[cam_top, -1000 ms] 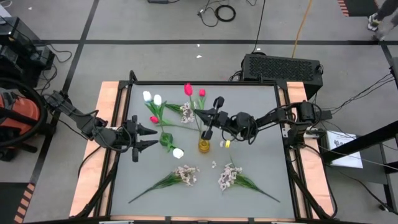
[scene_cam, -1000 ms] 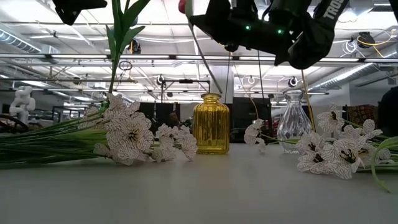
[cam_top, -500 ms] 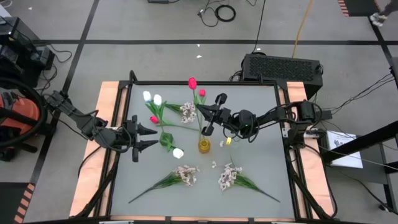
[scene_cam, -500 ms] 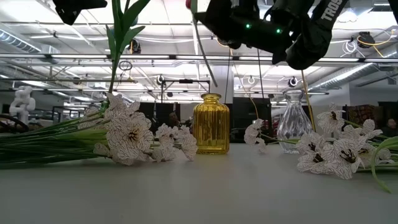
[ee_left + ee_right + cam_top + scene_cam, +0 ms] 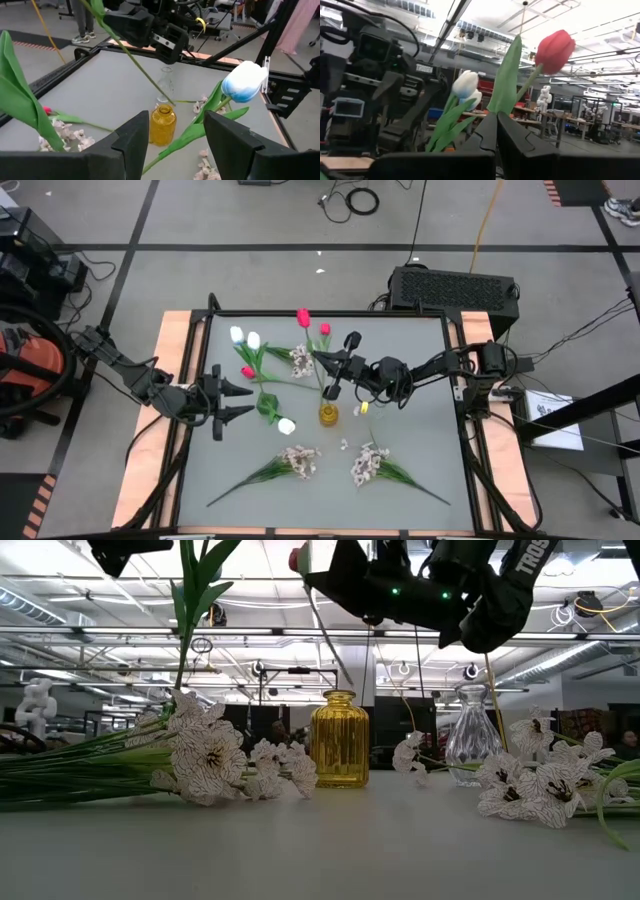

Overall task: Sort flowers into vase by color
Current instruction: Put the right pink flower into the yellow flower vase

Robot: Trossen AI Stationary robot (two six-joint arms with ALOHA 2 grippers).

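My right gripper (image 5: 328, 376) hangs over the table's middle, shut on a red tulip (image 5: 303, 317). The tulip's stem slants down to the mouth of the yellow vase (image 5: 328, 415); whether its tip is inside, I cannot tell. My left gripper (image 5: 243, 400) waits open at the table's left. A white tulip (image 5: 245, 82) stands raised before it, its stem (image 5: 167, 157) running back between the open fingers; whether it touches them is hidden. A clear vase (image 5: 470, 735) stands right of the yellow one. My right gripper pinches the red tulip's stem (image 5: 131, 51) about halfway along, between its two shut fingers (image 5: 480, 140). The fingers come from the table's right, roughly level, and lie across the stem. The tulip is lifted and tilted, its head (image 5: 555, 50) high and its lower end (image 5: 172, 102) by the yellow vase's mouth.
Two white tulips (image 5: 245, 338) stand and pink tulips (image 5: 325, 329) lie at the far left of the table with a pale spray (image 5: 300, 360). Two more sprays (image 5: 298, 462) (image 5: 365, 465) lie toward the near edge. The table's right third is bare but for the leaves of one spray.
My right gripper swung the red tulip: its head went a little toward the far edge and came back, while the stem's lower end lifted slightly above the yellow vase and sank back to its mouth. The gripper stayed shut.
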